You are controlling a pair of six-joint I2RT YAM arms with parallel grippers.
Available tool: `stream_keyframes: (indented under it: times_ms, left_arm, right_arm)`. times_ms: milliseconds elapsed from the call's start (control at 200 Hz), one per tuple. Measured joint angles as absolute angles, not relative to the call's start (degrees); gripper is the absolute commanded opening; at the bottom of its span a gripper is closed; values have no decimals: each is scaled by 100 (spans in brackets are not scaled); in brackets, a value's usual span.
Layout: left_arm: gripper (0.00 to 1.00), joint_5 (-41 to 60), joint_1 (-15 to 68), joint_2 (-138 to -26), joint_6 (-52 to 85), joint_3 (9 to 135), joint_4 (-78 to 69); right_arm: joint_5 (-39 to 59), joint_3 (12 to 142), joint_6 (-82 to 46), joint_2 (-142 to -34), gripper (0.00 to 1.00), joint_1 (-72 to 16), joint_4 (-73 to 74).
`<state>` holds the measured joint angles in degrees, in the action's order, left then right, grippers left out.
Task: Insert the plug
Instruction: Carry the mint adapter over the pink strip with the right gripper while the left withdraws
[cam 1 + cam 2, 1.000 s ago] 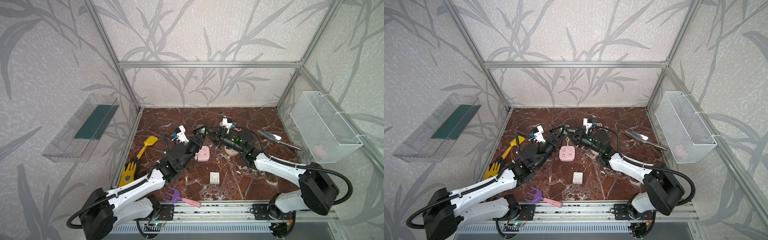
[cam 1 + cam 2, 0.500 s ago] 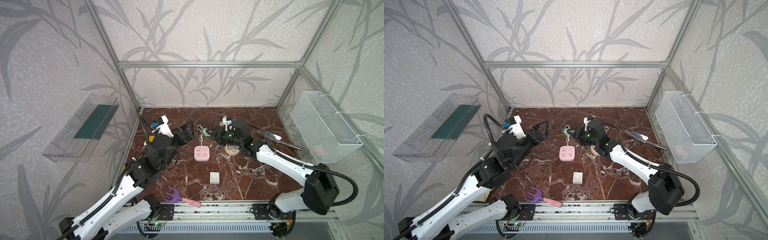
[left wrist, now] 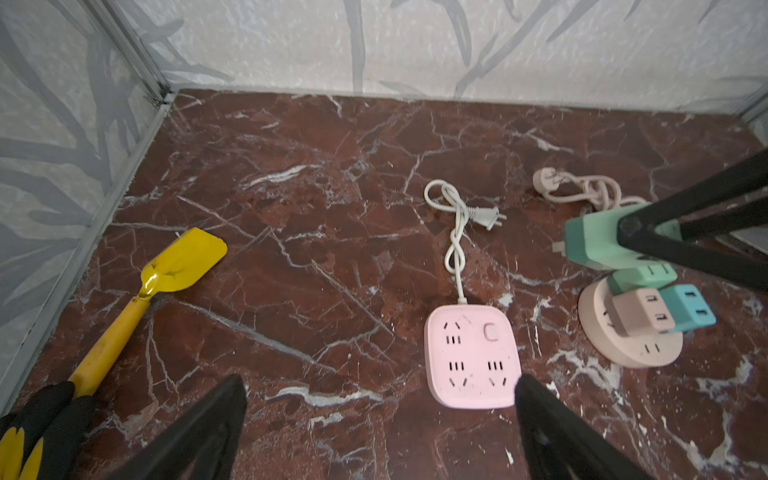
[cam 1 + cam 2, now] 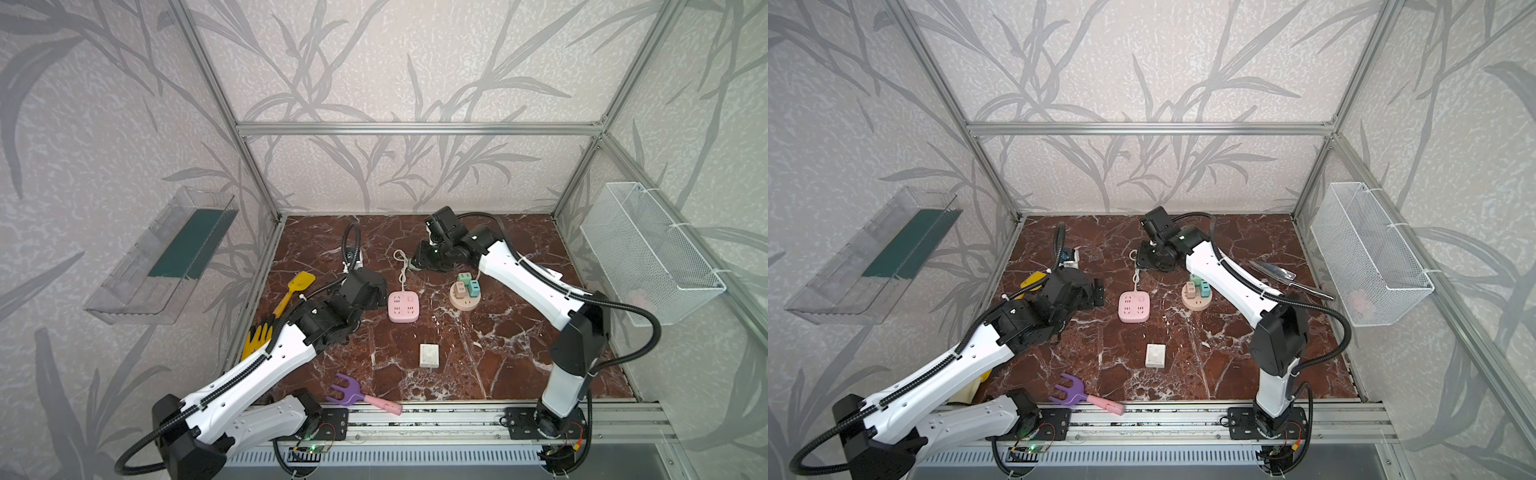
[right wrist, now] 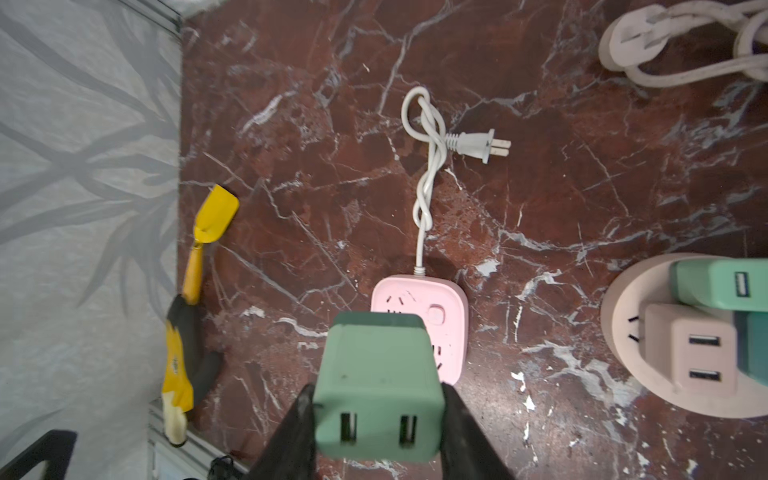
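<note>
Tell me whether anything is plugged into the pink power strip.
No, in the left wrist view every socket on the pink power strip is bare, with nothing standing in it.

Marble floor point(image 4: 498, 365): pink strip point(image 4: 403, 306), round hub point(image 4: 466, 306), shovel point(image 4: 293, 292), rake point(image 4: 353, 392), glove point(image 4: 255, 341), switch point(image 4: 429, 355).

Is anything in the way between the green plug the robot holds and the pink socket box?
Nothing visible. The right gripper holds the green plug up in the air, and the top of the pink socket box is bare. Its white cord trails away from it, clear of the sockets.
</note>
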<state>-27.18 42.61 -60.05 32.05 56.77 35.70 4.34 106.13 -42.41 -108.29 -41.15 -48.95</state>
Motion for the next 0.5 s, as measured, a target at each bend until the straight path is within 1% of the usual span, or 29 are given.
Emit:
stream_keyframes:
  times_ms: [135, 335, 415, 500]
  left_arm:
    - [95, -2102, 3966, -5800, 3326, 5448, 3621]
    - [93, -1068, 3345, -5509, 3570, 5094, 3691]
    - [93, -711, 3177, -5459, 3664, 4998, 3688]
    - [92, -397, 3055, -5439, 3754, 4930, 3682]
  right_arm:
    - [287, 11710, -4097, -11633, 0, -4357, -5714]
    - [89, 13181, -4005, -12532, 0, -4635, -6729]
    - [58, 13533, -3975, -12807, 0, -4713, -6982]
    - [45, 13622, -3951, -12991, 0, -4755, -7131]
